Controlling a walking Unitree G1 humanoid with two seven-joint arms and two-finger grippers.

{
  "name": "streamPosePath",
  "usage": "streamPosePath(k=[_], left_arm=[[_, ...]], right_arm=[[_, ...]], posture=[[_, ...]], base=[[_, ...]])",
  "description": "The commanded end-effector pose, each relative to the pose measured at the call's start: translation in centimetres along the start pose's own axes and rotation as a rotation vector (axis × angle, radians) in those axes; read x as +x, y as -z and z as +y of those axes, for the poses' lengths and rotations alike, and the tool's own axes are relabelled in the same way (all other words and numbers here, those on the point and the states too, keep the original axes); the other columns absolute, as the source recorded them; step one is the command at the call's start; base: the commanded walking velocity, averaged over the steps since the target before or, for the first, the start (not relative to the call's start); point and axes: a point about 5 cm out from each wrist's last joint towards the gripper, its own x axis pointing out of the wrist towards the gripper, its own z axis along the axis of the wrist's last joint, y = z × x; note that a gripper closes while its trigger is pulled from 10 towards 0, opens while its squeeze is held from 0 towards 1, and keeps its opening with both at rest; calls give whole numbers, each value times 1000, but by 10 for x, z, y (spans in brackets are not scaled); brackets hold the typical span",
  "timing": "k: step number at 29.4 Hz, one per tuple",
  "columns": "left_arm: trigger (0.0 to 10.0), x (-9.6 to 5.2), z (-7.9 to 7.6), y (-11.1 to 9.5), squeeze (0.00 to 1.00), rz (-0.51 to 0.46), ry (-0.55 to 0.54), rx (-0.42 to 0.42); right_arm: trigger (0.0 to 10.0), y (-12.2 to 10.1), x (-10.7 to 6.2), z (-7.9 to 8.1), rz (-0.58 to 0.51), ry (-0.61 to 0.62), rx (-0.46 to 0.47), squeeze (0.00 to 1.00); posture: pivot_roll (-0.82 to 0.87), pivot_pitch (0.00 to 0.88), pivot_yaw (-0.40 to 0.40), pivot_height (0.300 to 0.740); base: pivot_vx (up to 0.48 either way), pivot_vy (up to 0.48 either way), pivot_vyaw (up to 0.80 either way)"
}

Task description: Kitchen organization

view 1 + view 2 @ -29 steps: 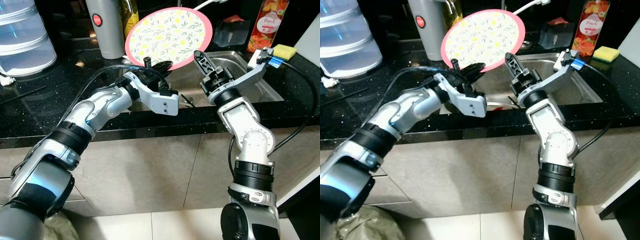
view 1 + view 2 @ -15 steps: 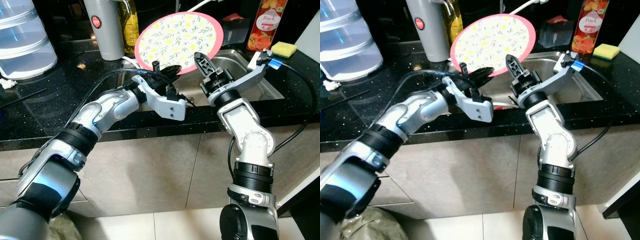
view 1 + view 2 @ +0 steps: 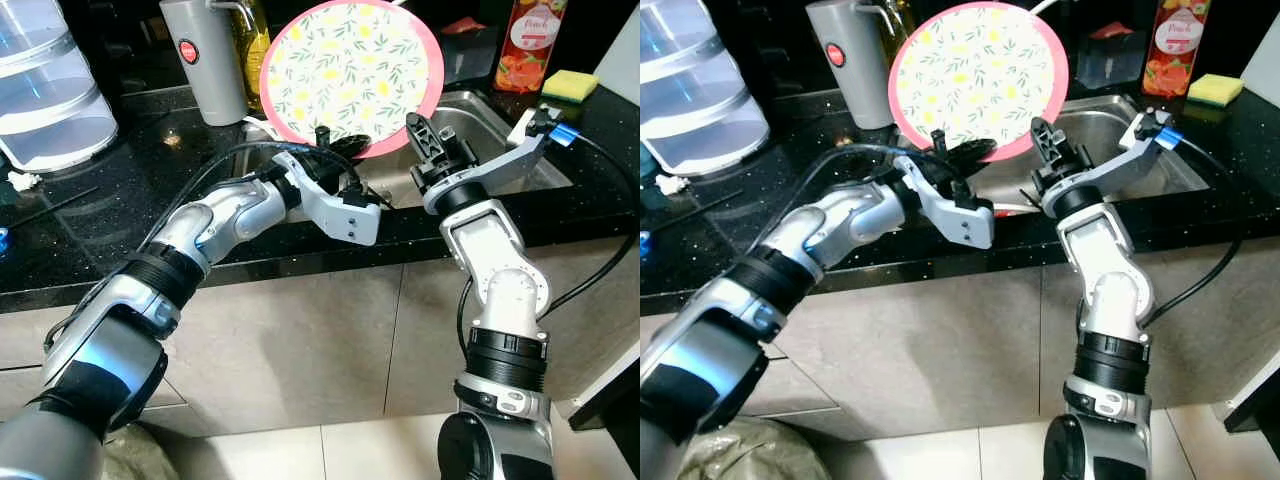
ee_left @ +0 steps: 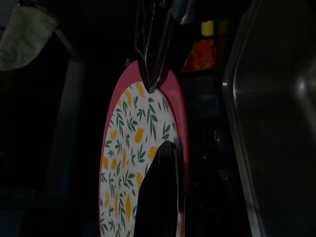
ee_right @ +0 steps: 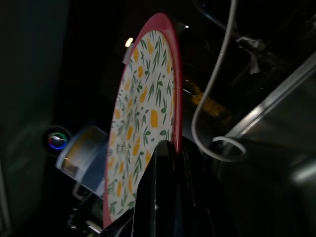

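Note:
A round plate [image 3: 352, 78] with a pink rim and a lemon-and-leaf pattern stands upright on edge above the steel sink [image 3: 480, 110]. My left gripper [image 3: 335, 150] is shut on the plate's lower rim; in the left wrist view one black finger [image 4: 150, 54] lies over the rim and the other covers the patterned face [image 4: 123, 163]. My right gripper [image 3: 420, 132] is at the plate's lower right rim. In the right wrist view the rim [image 5: 174, 89] runs down between its fingers [image 5: 165, 197].
On the black counter [image 3: 120, 190] stand a grey jug [image 3: 200, 60], an oil bottle [image 3: 255, 40] and clear stacked containers [image 3: 50, 95] at the left. A peach juice bottle [image 3: 528, 45] and a yellow sponge [image 3: 568, 85] sit right of the sink. Cabinet fronts lie below.
The plate has moved right and stands more upright over the sink. My left gripper moved right with it; the right gripper stayed at its lower right rim.

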Motion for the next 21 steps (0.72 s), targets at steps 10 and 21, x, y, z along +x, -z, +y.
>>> streamPosePath(k=[10,21], left_arm=[[10000,13,-2,-11,1000,-12,-40,-105],[10000,-10,-21,-10,0,31,-51,-184]], right_arm=[[10000,-18,-5,-9,-81,75,-90,0],[10000,-21,-8,-16,-107,126,-128,0]], posture=[[-6,0,136,740],[-27,0,133,740]], base=[[0,0,0],[0,0,0]])
